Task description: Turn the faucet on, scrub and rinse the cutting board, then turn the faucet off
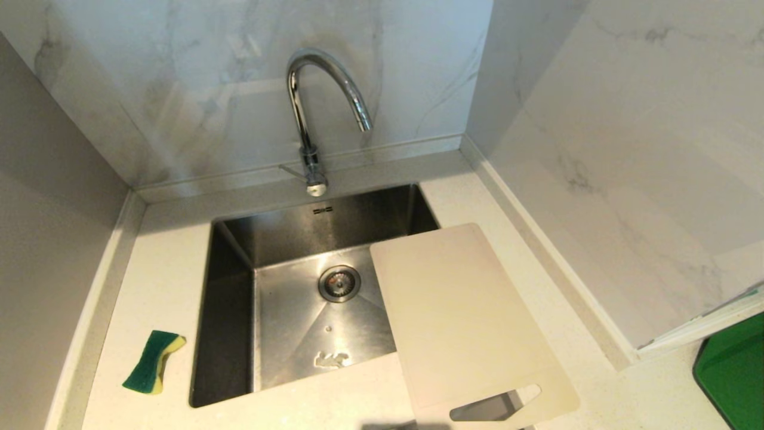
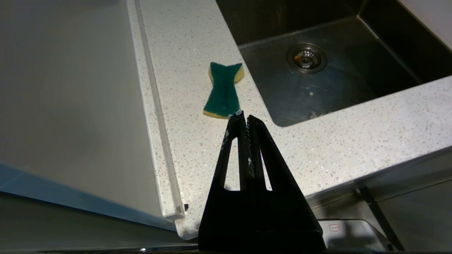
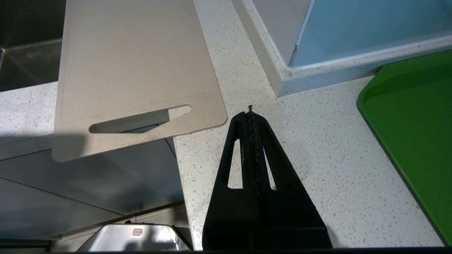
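Note:
The chrome gooseneck faucet (image 1: 310, 119) stands behind the steel sink (image 1: 233, 280), and no water runs from its spout. The cream cutting board (image 1: 465, 322) lies across the sink's right rim, its slot handle jutting past the counter's front edge; the right wrist view also shows the cutting board (image 3: 137, 70). Neither arm appears in the head view. My left gripper (image 2: 243, 117) is shut and empty, hovering over the front counter just short of the green-and-yellow sponge (image 2: 223, 91). My right gripper (image 3: 250, 113) is shut and empty above the counter, right of the board's handle end.
The sponge (image 1: 154, 361) lies on the counter left of the sink. A green tray (image 1: 731, 370) sits at the far right, beyond a marble wall corner (image 1: 627, 352). Marble walls close in the back and right side. The drain (image 1: 339, 283) is in the basin's middle.

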